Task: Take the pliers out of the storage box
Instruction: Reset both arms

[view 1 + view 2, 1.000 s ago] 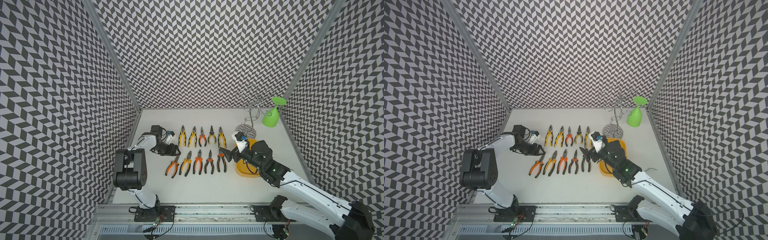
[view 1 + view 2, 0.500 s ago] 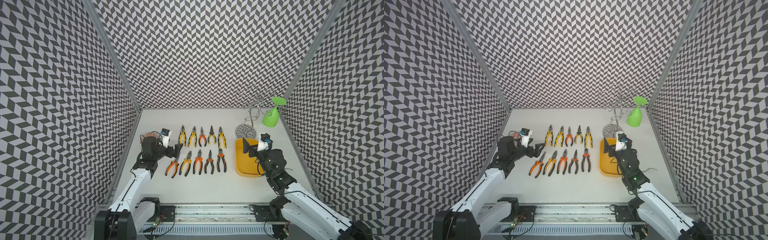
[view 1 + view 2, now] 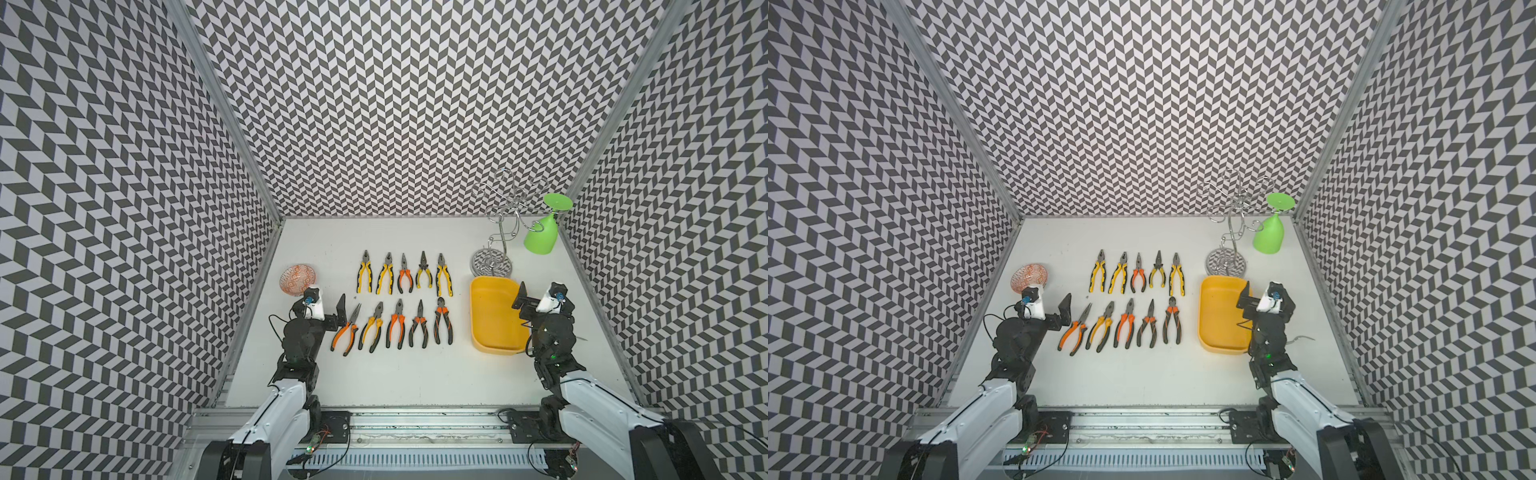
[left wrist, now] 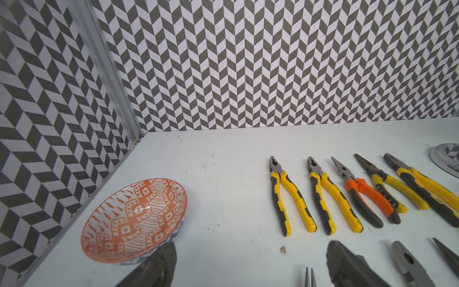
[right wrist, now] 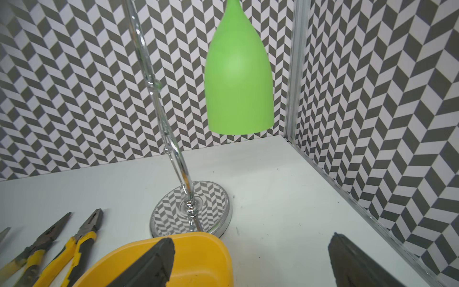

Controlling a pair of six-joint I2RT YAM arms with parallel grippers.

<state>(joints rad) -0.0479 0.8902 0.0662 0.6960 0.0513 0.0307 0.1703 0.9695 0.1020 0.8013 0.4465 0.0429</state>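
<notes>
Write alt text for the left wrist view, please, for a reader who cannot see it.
Five pliers lie in a row on a white table, four yellow-handled and one orange-handled in the middle. An orange-patterned bowl sits beside them near the chevron-papered walls, and the left gripper frames the foreground, jaws open.

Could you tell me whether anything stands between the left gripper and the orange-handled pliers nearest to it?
Nothing visible does. The open left gripper sits next to the long-nosed orange-handled pliers at the near row's end, with only bare table between them.
</notes>
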